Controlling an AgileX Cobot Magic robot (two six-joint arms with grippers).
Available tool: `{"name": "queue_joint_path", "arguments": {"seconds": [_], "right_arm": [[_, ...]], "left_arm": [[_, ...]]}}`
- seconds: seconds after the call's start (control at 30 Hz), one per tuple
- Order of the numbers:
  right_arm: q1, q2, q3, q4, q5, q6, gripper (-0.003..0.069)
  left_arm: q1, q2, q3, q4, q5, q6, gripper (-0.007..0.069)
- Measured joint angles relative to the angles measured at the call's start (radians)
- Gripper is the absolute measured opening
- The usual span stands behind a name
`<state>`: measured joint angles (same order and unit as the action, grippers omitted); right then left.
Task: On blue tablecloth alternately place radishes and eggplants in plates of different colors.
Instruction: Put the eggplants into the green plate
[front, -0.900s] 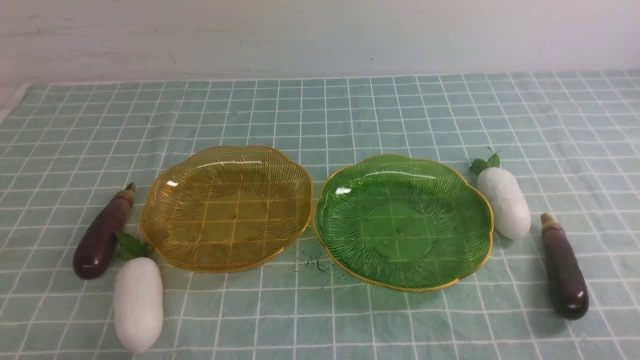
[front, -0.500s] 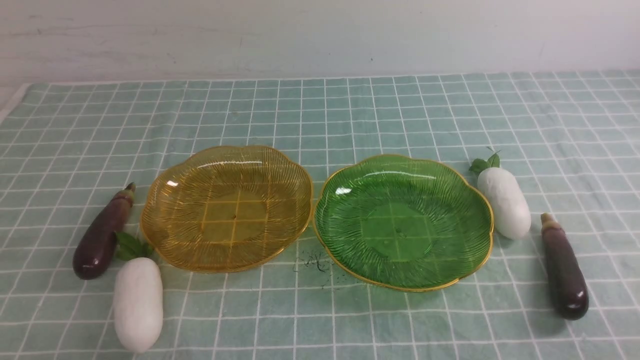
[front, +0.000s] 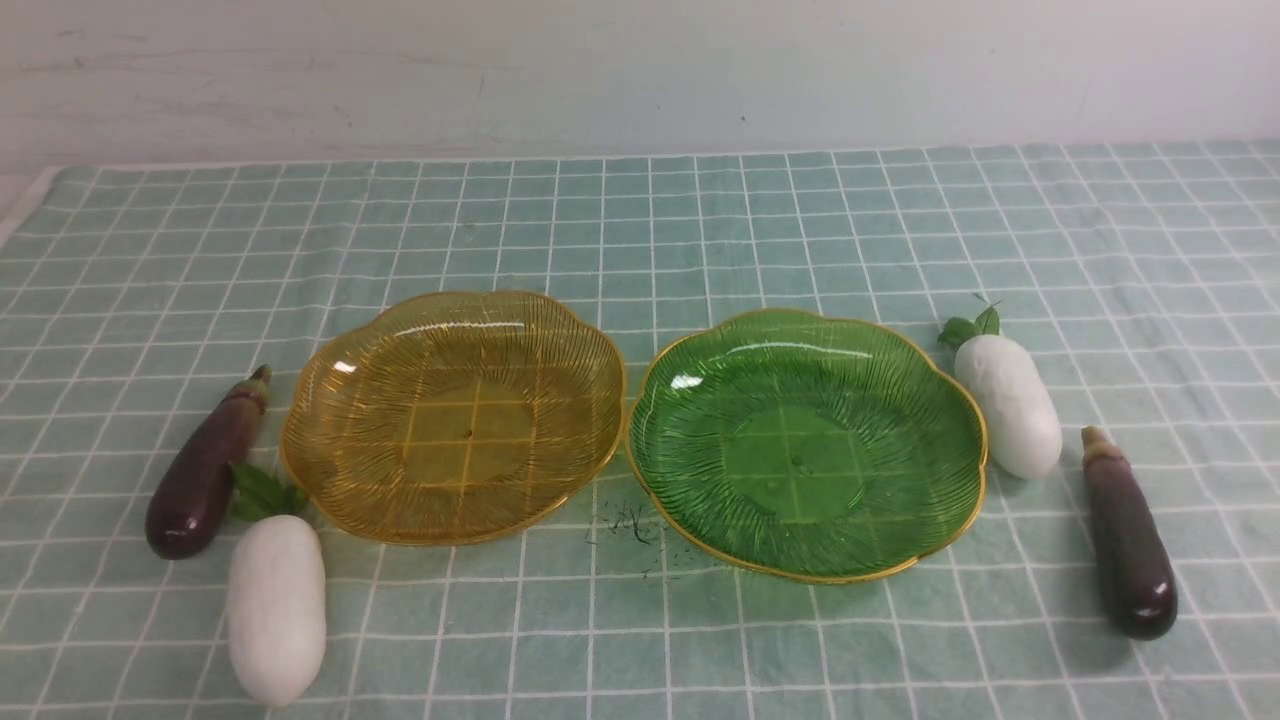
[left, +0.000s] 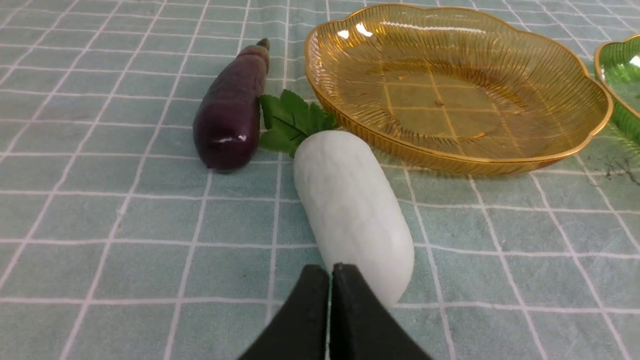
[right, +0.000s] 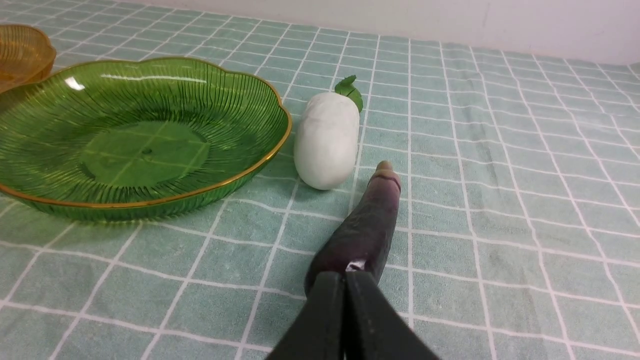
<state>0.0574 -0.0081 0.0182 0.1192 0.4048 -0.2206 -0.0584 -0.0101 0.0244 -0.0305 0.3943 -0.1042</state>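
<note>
Over blue tablecloth (front: 640, 220), my L gripper (left: 330, 268) was clenched facing radish (left: 350, 210), R gripper (right: 345, 275) clenched facing eggplant (right: 367, 225).

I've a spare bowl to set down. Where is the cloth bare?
Bare: the cloth beyond the amber plate and green plate, to the wall. Crowded: their outer sides, with left radish, left eggplant, right radish, right eggplant.

The left gripper (left: 330, 270) hangs low at the near left, its two black fingers pressed flat together and pointing toward the far side, and the right gripper (right: 345, 276), at the near right, is closed likewise.
</note>
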Motion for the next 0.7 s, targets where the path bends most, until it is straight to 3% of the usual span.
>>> {"name": "queue_joint_path", "arguments": {"seconds": [0.17, 0.33, 0.4, 0.5, 0.53, 0.63, 0.7], "right_arm": [[0.0, 0.0, 0.0, -0.007, -0.002, -0.018, -0.0015], [0.0, 0.0, 0.001, 0.002, -0.009, -0.012, -0.0015], [0.0, 0.0, 0.002, 0.087, -0.019, 0.035, -0.0015], [0.0, 0.0, 0.008, 0.338, -0.032, 0.158, -0.0015], [0.0, 0.0, 0.008, 0.353, -0.033, 0.163, -0.0015], [0.0, 0.0, 0.01, 0.551, -0.06, 0.206, -0.0015], [0.0, 0.0, 0.01, 0.589, -0.079, 0.207, -0.0015]], "left_arm": [[0.0, 0.0, 0.001, -0.096, -0.004, -0.002, -0.0008], [0.0, 0.0, 0.002, -0.379, -0.004, -0.083, -0.0008], [0.0, 0.0, 0.004, -0.525, -0.005, -0.123, -0.0008], [0.0, 0.0, 0.004, -0.726, -0.01, -0.138, -0.0008], [0.0, 0.0, 0.004, -0.739, -0.012, -0.136, -0.0008], [0.0, 0.0, 0.004, -0.791, -0.032, -0.115, -0.0008], [0.0, 0.0, 0.004, -0.825, -0.041, -0.102, -0.0008]]}}
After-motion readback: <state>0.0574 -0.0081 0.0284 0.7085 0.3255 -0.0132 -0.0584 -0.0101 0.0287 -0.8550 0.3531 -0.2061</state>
